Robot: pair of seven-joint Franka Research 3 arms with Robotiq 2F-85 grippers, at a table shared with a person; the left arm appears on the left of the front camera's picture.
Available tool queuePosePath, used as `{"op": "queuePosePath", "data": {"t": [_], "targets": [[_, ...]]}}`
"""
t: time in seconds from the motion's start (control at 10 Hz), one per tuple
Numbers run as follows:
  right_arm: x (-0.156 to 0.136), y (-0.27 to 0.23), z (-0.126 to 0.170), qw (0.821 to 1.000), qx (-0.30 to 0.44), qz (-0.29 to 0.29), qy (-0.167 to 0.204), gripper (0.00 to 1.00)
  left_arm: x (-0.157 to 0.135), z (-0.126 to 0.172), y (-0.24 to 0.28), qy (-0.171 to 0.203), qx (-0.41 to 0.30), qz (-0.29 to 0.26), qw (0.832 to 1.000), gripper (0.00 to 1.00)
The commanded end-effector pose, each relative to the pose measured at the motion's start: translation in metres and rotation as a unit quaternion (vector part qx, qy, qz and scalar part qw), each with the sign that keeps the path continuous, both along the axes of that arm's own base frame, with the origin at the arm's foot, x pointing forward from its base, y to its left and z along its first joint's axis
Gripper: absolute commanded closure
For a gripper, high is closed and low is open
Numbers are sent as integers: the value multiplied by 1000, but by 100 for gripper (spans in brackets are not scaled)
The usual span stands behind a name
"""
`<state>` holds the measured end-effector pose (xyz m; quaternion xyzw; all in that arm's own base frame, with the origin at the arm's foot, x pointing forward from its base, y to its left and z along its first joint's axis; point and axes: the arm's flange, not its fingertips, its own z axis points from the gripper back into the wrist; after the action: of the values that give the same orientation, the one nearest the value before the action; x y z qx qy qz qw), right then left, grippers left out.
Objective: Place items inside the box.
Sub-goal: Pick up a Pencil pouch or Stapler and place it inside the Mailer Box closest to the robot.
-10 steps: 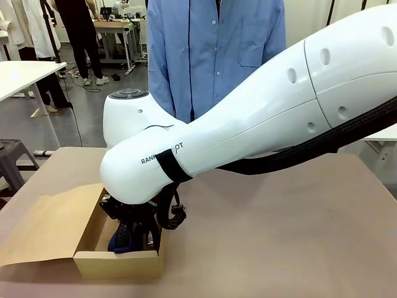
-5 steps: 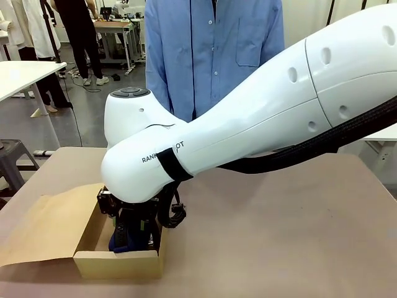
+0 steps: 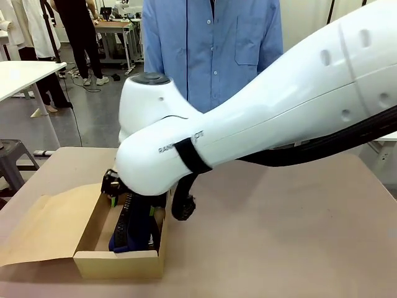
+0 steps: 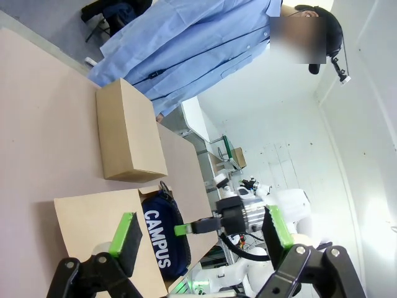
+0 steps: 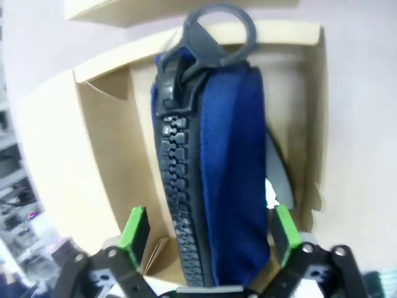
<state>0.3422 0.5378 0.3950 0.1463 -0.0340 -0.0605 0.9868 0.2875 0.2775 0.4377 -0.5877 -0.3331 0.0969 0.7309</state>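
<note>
A navy zip pencil case (image 5: 217,161) stands on its edge inside the open cardboard box (image 3: 118,264), zip side up. My right gripper (image 5: 208,231) hangs open just above its near end, with a green pad (image 5: 135,230) on either side. From the front, the right gripper (image 3: 133,208) sits over the box under the big white arm. Something grey (image 5: 277,171) lies in the box beside the case. The left gripper (image 4: 201,231) is open and holds nothing. Its view looks across at the case's white lettering (image 4: 156,239).
The box's lid flap (image 3: 43,226) lies flat to the left on the table. A second, closed cardboard box (image 4: 127,133) stands farther along the table. A person in a blue shirt (image 3: 211,43) stands at the far edge. The table (image 3: 298,236) is bare to the right.
My right arm has swung up and to the right, lifting its open gripper higher above the box. The pencil case stays in the box.
</note>
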Motion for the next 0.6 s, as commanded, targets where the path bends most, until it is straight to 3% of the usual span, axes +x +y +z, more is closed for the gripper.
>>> {"op": "queuePosePath", "data": {"t": [0.0,0.2,0.4,0.5], "targets": [[-25,-89,40,998,62,-11,-5,0,0,2,-1,-17,-3,1,1000,0],[-46,-192,91,989,146,2,29,0,0,2,-1,-17,-3,1,1000,0],[-62,-312,123,953,286,-10,95,0,0,2,-1,-17,-3,1,1000,0],[-67,-354,123,933,341,-7,114,0,0,2,-1,-17,-3,1,1000,0]]}}
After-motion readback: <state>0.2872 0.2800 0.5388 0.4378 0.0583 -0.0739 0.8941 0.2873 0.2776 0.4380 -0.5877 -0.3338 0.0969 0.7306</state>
